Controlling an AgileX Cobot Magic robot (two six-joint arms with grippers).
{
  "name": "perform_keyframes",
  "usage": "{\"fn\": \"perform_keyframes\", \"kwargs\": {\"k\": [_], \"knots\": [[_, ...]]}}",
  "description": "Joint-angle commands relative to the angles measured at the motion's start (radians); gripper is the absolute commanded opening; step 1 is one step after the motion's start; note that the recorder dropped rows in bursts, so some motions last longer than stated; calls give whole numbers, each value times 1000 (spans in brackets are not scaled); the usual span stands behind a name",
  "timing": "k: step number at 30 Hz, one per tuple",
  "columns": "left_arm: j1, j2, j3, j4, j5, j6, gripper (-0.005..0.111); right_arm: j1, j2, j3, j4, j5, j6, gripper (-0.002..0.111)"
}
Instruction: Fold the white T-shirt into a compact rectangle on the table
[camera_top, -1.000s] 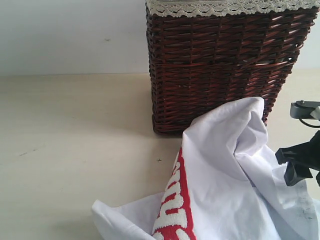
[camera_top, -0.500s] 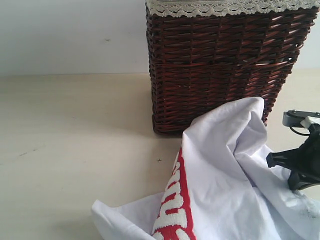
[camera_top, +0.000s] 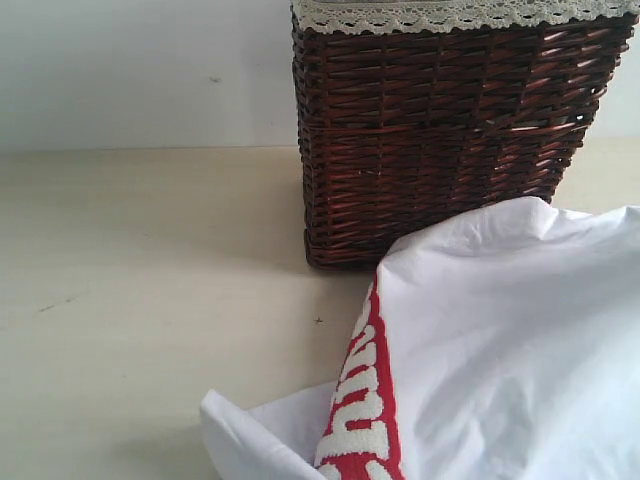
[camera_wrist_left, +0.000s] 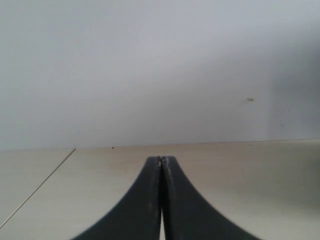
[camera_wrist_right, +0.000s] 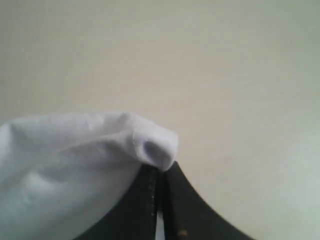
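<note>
The white T-shirt (camera_top: 500, 350) lies bunched at the lower right of the exterior view, its red strip with fuzzy white lettering (camera_top: 362, 410) running down its left edge. Part of it is pulled up and spread toward the right edge. In the right wrist view my right gripper (camera_wrist_right: 160, 170) is shut on a fold of the white T-shirt (camera_wrist_right: 75, 160), which bulges over the fingertips. My left gripper (camera_wrist_left: 161, 161) is shut with nothing in it, above the pale table (camera_wrist_left: 250, 170). Neither gripper shows in the exterior view.
A dark brown wicker basket (camera_top: 440, 130) with a lace rim stands at the back, right behind the shirt. The beige table (camera_top: 150, 300) stretches to the left of the shirt. A pale wall rises behind.
My right gripper has closed on the shirt's cloth and left the exterior view. The shirt's right part has risen and spread to the right, and its lower left corner has shifted slightly.
</note>
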Motion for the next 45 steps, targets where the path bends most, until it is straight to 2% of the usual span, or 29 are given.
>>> {"fn": "perform_keyframes", "kwargs": {"k": [1, 4, 6, 11, 13, 15, 20, 25, 27, 30, 34, 35, 38, 42, 45], "knots": [[3, -6, -1, -8, 3, -4, 0, -16, 68, -6, -68, -156, -77, 0], [3, -6, -1, -8, 3, -4, 0, -16, 118, -6, -75, -178, -123, 1], [3, -6, -1, -8, 3, -4, 0, -16, 131, -6, -75, -192, -121, 7], [3, -6, -1, -8, 3, -4, 0, -16, 139, -6, -50, -231, -111, 45], [3, -6, -1, -8, 3, -4, 0, -16, 121, -6, -21, -240, -111, 57], [3, -6, -1, -8, 3, -4, 0, -16, 87, -6, 9, -248, -111, 60], [3, -6, -1, -8, 3, -4, 0, -16, -71, -6, -11, -248, -55, 60], [3, -6, -1, -8, 3, -4, 0, 34, -232, 1, -198, -23, -51, 53], [3, -6, -1, -8, 3, -4, 0, 74, -274, 30, -214, 20, -68, 45], [3, -6, -1, -8, 3, -4, 0, 165, -325, 94, -214, 49, -126, 25], [3, -6, -1, -8, 3, -4, 0, 362, -402, 196, -127, 106, -138, 4], [3, -6, -1, -8, 3, -4, 0, 408, -437, 225, -97, 92, -138, 0], [3, -6, -1, -8, 3, -4, 0, 479, -582, 301, 20, -36, -136, 0], [3, -6, -1, -8, 3, -4, 0, 481, -820, 324, 159, -223, -111, 0], [3, -6, -1, -8, 3, -4, 0, 481, -1009, 324, 152, -279, -111, 0]]}}
